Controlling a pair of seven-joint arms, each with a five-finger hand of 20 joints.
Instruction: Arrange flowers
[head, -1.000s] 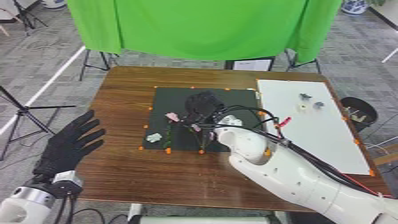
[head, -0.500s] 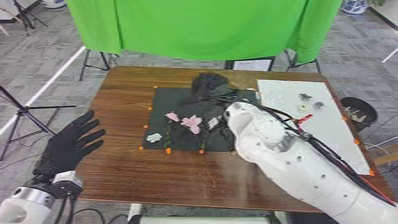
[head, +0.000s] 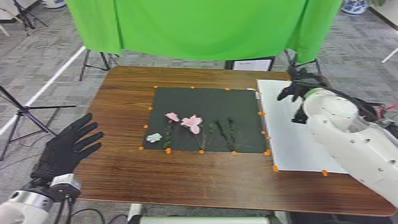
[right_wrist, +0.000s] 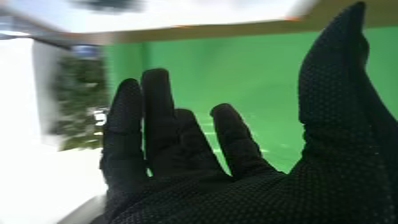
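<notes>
Over the white panel's (head: 298, 142) far end, right hand (head: 304, 89) hangs, fingers spread; pink flowers (head: 192, 123), white flower (head: 154, 137) and dark stems (head: 232, 134) lie on black mat (head: 204, 101); left hand (head: 59, 150) spread, table's (head: 124, 175) left.

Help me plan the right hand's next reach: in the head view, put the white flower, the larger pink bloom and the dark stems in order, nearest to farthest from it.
From the right hand:
1. Dark stems, toward the right of the black mat.
2. Larger pink bloom, left of those stems.
3. White flower, near the mat's left edge.
</notes>
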